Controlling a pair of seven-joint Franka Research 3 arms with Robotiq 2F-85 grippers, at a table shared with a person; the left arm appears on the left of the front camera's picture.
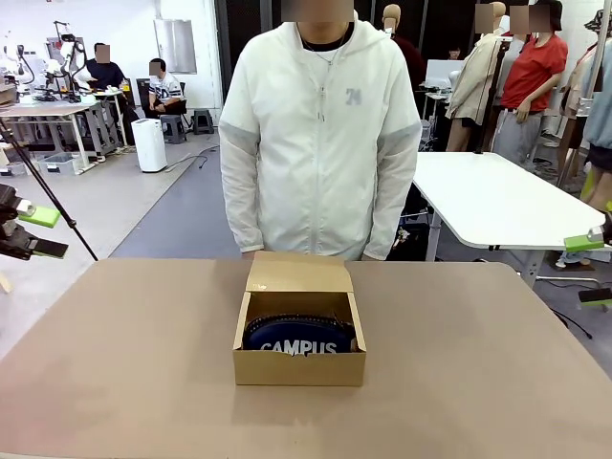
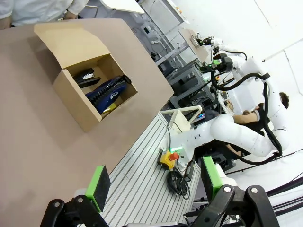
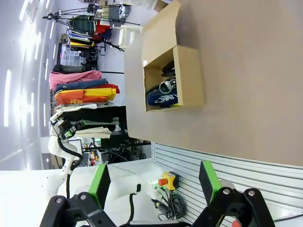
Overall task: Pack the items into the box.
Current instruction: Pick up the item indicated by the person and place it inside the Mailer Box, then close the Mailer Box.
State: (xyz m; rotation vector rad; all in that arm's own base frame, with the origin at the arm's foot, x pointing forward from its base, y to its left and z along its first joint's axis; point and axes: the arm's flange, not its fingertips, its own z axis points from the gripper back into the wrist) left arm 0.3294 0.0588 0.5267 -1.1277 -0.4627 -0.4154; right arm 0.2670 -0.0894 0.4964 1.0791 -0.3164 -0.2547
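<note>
Box: the brown box [image 1: 298, 368] sits on the table [image 1: 124, 373], in the lower middle of the front view, right in front of the person [image 1: 320, 143].
Lid: the flap [image 1: 298, 275] stands open, leaning back toward the person.
Pencil case: the blue pencil case [image 1: 298, 337] lies inside the box, near the front wall. I can read the white word CAMPUS on it.
Stapler: the little black stapler [image 2: 85, 75] is inside too, in the upper left of the left wrist view. It lies at the flap end of the box, just beside the pencil case.
Left hand of the robot: the left gripper [image 1: 43, 232] hangs at the left edge of the front view, off the side of the table. Its two green fingers are spread wide and hold nothing.
Right hand of the robot: the right gripper [image 1: 588, 270] hangs at the right edge, well apart from the box. Its fingers are wide apart and hold nothing too.
Step now: I think the packing is about done, since both things are in the box and nothing else lies on the table.
Next move: maybe the flap gets folded down. A gripper would have to come in to the middle, get behind the flap and push it gently forward without sliding the light box.
Watch out: the pencil case sits high, so the flap may not shut flat.
</note>
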